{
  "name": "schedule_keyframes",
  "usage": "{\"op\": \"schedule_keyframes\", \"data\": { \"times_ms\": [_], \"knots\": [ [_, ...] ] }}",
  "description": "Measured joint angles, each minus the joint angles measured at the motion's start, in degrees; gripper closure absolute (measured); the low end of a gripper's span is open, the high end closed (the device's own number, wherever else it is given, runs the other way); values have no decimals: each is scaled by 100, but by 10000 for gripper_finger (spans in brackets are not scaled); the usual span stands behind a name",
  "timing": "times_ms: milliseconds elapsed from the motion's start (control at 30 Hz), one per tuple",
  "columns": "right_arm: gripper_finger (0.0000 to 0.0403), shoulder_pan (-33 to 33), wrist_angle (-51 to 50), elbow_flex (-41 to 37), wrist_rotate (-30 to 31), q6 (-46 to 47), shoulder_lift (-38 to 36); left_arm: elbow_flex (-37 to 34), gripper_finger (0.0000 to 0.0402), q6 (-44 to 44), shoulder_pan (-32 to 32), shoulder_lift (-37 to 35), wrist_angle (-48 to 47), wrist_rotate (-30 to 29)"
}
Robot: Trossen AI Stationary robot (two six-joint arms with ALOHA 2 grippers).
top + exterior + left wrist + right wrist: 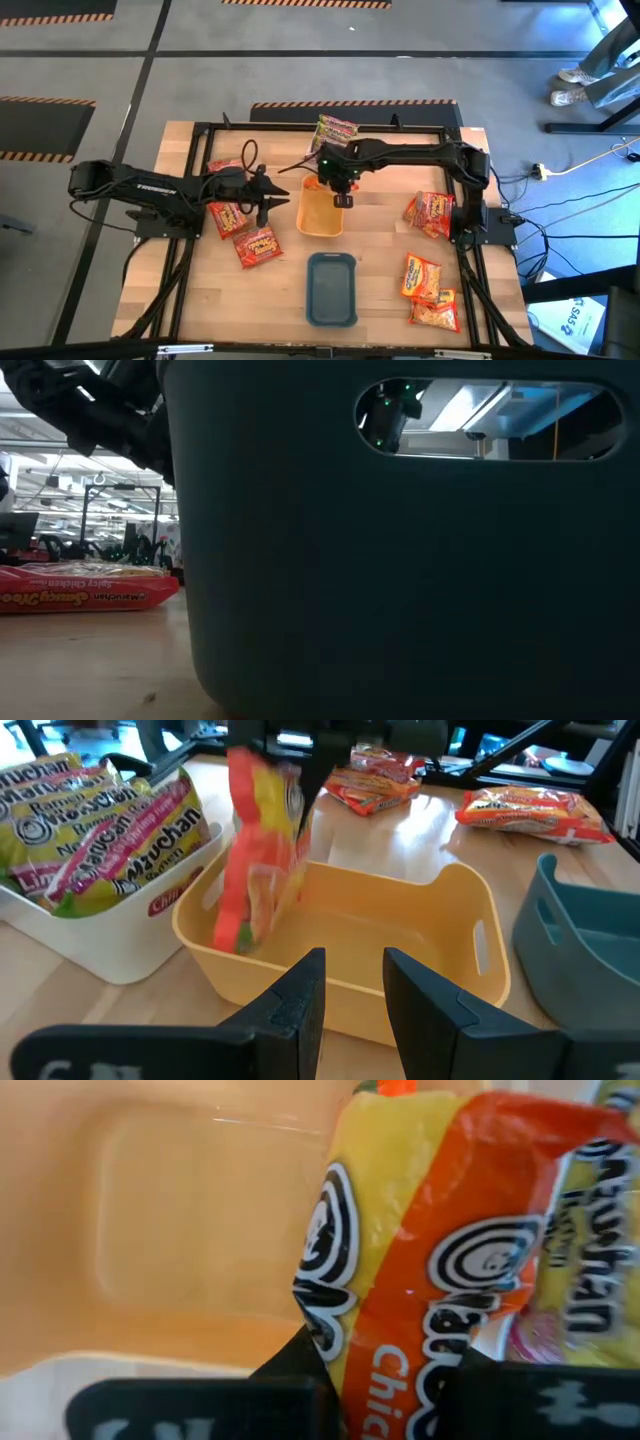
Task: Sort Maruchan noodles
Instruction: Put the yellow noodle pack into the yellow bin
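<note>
right gripper (280, 740): pinched an orange noodle packet (258, 855), hanging upright over the orange tray (440, 955) | left gripper (352, 985): fingers slightly apart, holding nothing, just beside the tray | other packets (425, 290): green-pink ones lay in the white tray, the rest on the table (380, 250)

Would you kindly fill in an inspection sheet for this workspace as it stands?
Surface: wooden table, black frame.
Job's things: orange packet hanging over orange tray; green-pink packets in white tray; red packets left, orange packets right.
Clutter: teal tray.
Grippers: right gripper shut on orange packet; left gripper slightly parted, holding nothing.
Cables: floor cables, right.
Surroundings: person's feet.
</note>
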Motion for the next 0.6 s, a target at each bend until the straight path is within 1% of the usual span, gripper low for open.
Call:
{"op": "schedule_keyframes", "data": {
  "times_ms": [200, 267, 333, 500, 600],
  "knots": [
    [360, 2, 93, 0, 153, -2, 81, 0, 303, 73, 0, 2, 121, 0],
    [350, 2, 199, 0, 148, -2, 81, 0, 303, 113, 0, 2, 188, 2],
    [329, 2, 220, 0, 151, -4, 81, 0, 303, 155, 0, 2, 283, 2],
    [248, 1, 283, 0, 153, -60, 81, 0, 303, 219, 0, 2, 350, 41],
    [205, 2, 417, 1, 328, -115, 81, 0, 303, 221, 0, 2, 355, 40]
  ]
}}
